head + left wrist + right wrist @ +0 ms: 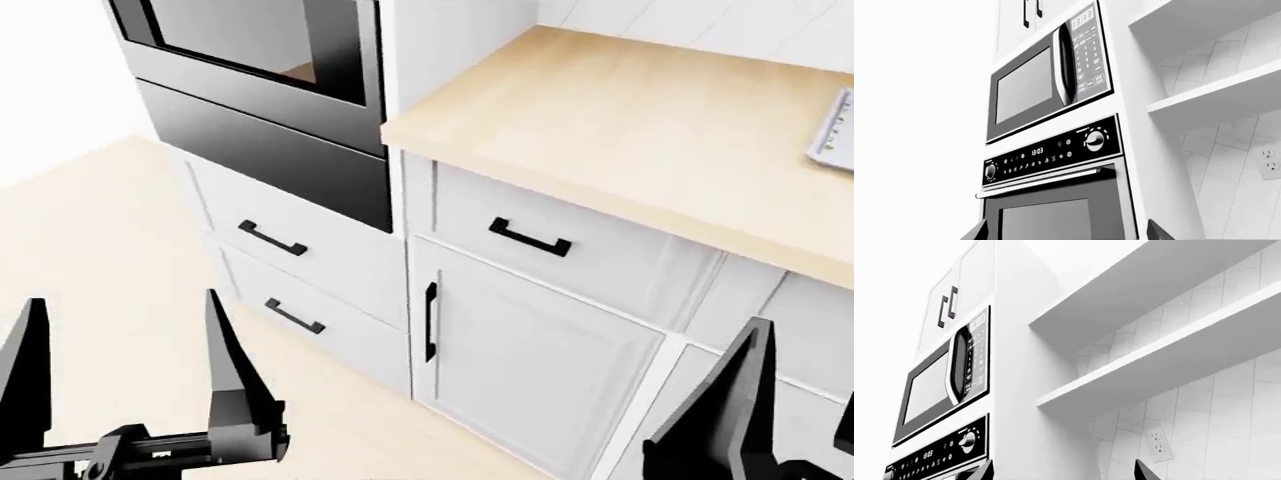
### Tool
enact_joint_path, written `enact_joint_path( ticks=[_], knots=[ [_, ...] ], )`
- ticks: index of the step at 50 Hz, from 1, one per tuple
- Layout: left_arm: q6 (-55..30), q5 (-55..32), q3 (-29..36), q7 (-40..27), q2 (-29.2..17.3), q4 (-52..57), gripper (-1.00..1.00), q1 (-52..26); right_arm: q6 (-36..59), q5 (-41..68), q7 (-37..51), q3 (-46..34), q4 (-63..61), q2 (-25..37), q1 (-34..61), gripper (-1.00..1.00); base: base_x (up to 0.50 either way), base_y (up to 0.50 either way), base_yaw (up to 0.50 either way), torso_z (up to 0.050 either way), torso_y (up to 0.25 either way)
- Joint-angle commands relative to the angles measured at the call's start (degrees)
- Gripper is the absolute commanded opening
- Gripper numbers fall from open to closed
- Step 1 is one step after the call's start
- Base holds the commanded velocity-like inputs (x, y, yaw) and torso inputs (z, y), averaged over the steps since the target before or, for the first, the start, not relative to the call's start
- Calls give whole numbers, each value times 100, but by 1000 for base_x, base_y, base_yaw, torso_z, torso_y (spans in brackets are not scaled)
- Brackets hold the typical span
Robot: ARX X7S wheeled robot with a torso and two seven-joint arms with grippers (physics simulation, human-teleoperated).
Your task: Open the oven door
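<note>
Oven door (254, 45) upper left, shut, above drawers (300, 250). Counter (627, 120) at right. Left gripper (127, 350) and right gripper (801, 400) spread, holding nothing.

The control panel (1051, 151) above the oven door (1057, 210) carries a small display reading "13:03". The microwave (1047, 75) shows "13:13" at the head of its keypad, as far as its tilted digits can be made out. The keypad's button labels and the symbols on the control panel are too small to read.
</note>
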Motion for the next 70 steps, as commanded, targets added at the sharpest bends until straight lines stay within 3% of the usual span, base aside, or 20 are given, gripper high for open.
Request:
enact_joint_path(
  ticks=[1,70],
  knots=[
    [2,4,17,-31,-21,-2,100,1,-18,-10,19,-16,2,14,-11,100,0,0,387,0,0],
    [-19,-12,102,-183,-147,-10,100,-27,-70,-46,140,-85,25,108,-3,100,0,0,384,0,0]
  ],
)
